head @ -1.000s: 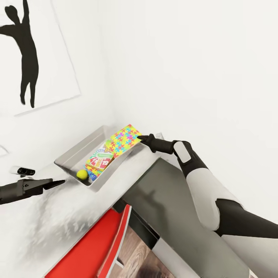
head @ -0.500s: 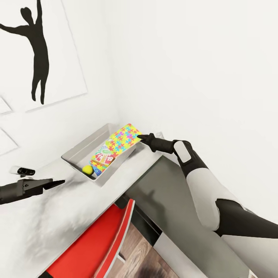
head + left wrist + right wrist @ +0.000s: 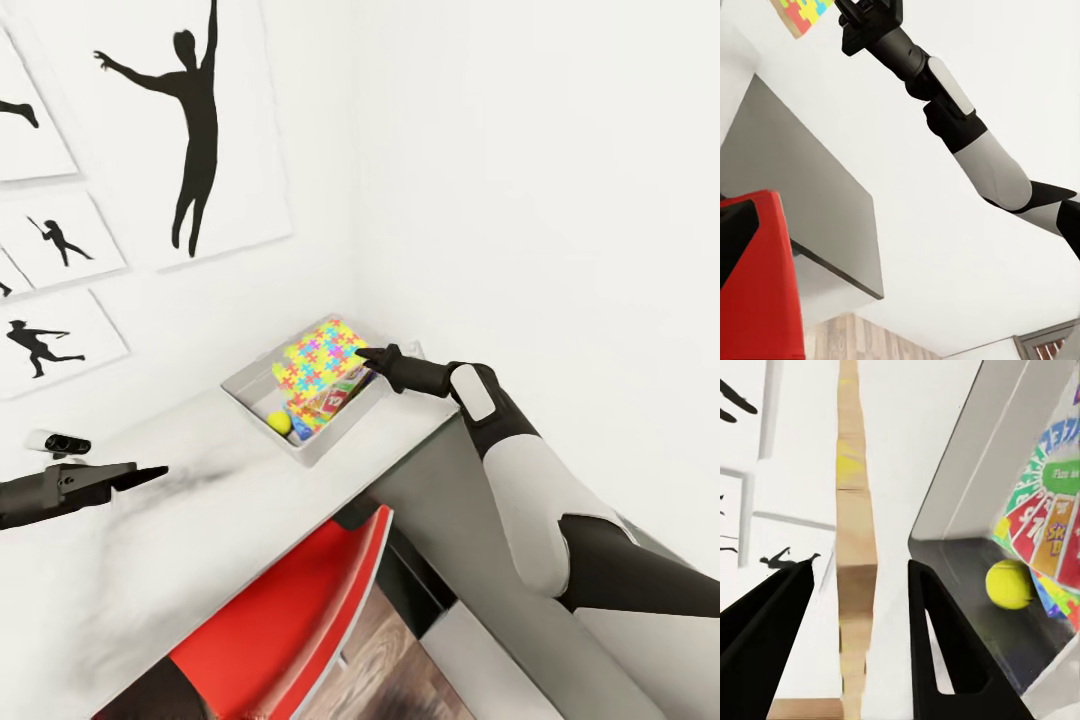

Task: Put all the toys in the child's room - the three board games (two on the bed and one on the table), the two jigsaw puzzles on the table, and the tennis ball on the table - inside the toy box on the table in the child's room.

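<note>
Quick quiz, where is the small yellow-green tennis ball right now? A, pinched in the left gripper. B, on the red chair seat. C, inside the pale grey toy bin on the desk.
C: the small yellow-green tennis ball lies inside the shallow pale grey bin, beside the colourful game boxes.

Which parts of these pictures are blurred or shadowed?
Head view: the table top looks smeared near the left gripper. Right wrist view: the jigsaw puzzle edge between the fingers is soft; the tennis ball lies in the toy box shade.
</note>
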